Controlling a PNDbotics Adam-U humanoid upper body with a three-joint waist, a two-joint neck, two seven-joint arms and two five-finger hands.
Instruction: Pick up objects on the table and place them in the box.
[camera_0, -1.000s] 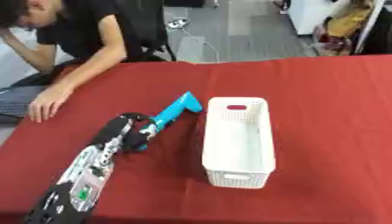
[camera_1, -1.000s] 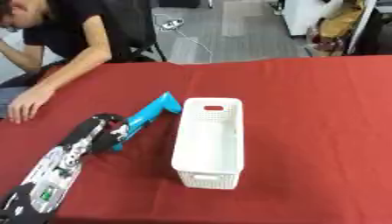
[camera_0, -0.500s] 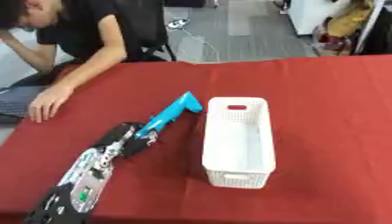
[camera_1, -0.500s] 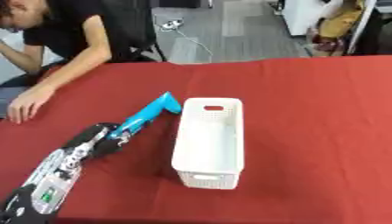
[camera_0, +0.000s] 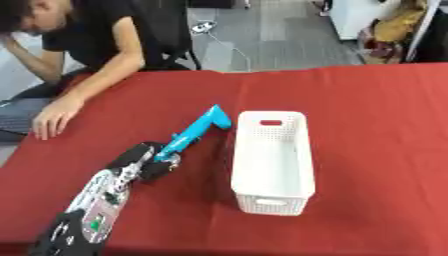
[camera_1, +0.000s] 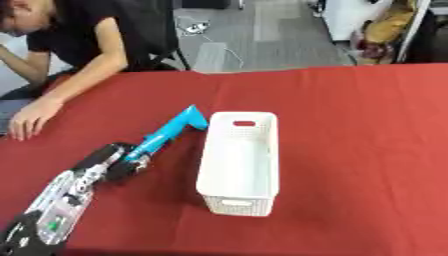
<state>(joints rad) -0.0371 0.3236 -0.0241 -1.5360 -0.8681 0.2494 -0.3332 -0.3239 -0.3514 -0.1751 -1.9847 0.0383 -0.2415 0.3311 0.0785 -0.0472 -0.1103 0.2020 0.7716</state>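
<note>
Left hand lower left, fingers open at blue tool; white basket centre, beside it.

Left hand covers blue tool lower end; finger detail blurred; arm cut off at bottom edge.

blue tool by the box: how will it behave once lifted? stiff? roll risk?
The blue tool looks like rigid moulded plastic, so probably stiff and light. The left robot hand is at its near end; the angled head may droop it. Rolling seems unlikely.
</note>
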